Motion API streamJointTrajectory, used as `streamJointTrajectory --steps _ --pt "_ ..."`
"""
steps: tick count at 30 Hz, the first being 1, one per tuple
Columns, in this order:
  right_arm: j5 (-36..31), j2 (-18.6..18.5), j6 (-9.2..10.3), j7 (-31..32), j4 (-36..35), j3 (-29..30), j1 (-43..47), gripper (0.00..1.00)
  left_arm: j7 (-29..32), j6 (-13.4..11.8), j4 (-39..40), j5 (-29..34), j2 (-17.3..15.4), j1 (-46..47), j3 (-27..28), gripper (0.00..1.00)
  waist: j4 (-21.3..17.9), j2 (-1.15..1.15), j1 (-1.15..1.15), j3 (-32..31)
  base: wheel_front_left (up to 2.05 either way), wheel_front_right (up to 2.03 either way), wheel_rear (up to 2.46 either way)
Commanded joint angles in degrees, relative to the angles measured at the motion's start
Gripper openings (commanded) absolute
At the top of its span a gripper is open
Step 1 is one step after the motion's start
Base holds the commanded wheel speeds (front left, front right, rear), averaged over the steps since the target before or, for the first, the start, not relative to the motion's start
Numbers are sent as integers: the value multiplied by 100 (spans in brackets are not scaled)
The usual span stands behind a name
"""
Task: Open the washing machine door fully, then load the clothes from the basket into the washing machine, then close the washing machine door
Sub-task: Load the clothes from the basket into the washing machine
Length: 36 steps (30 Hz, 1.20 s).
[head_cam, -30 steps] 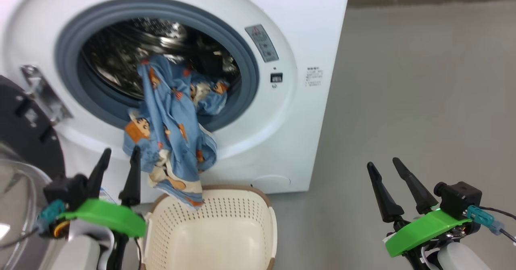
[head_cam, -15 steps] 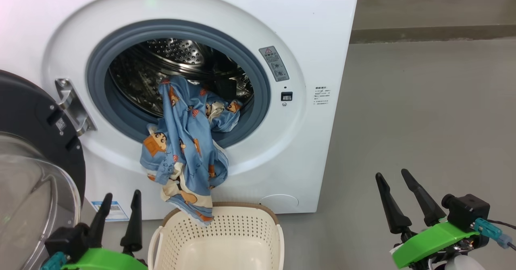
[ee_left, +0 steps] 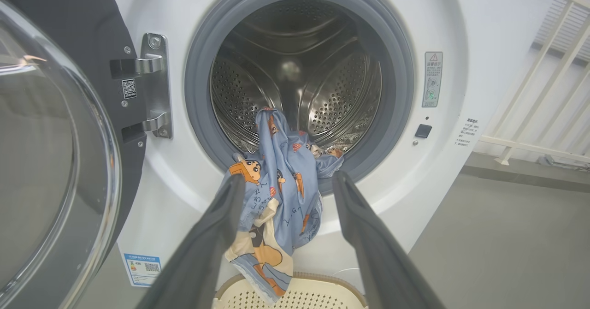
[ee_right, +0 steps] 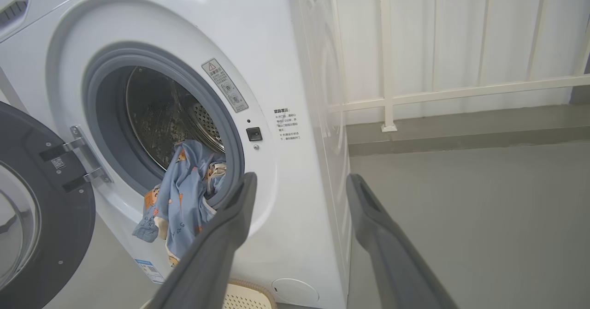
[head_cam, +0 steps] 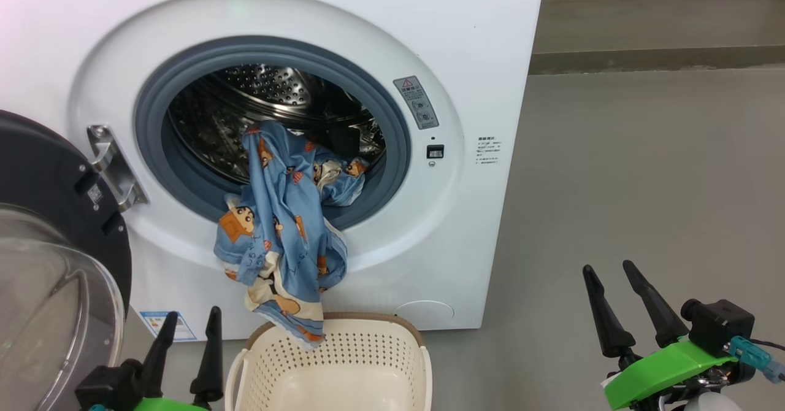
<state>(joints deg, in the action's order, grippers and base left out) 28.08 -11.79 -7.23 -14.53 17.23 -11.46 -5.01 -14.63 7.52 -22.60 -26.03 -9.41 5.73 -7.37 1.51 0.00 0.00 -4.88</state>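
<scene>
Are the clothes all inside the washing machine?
No. The clothes hang out over the grey rim, down toward the basket.

In the head view, the washing machine door was cut off by the left and bottom edges. The basket was cut off by the bottom edge, so its near half was left out. Its far rim was partly covered by the hanging clothes. The left gripper was cropped just below its fingers. The print on the blue label sticker was too small to be read.
</scene>
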Motion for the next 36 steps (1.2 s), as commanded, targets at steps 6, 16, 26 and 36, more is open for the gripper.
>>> streamJointTrajectory --steps 6,16,26,36 --pt "-80 -69 -25 -47 -115 -82 -56 100 -37 -4 232 58 -40 96 217 100 -4 0 0 -5 0 0 0" --pt "-50 -90 -25 -47 -116 -97 -60 100 -37 -4 301 43 -18 75 203 100 -2 0 0 22 0 0 0" --pt "-45 -93 -25 -47 -101 -109 -93 100 -37 -4 320 35 -15 96 188 100 -11 0 0 66 0 0 0" --pt "-51 -77 -25 -47 -114 -117 -104 100 -37 -4 183 -13 -49 199 33 100 -37 0 0 139 0 0 0"
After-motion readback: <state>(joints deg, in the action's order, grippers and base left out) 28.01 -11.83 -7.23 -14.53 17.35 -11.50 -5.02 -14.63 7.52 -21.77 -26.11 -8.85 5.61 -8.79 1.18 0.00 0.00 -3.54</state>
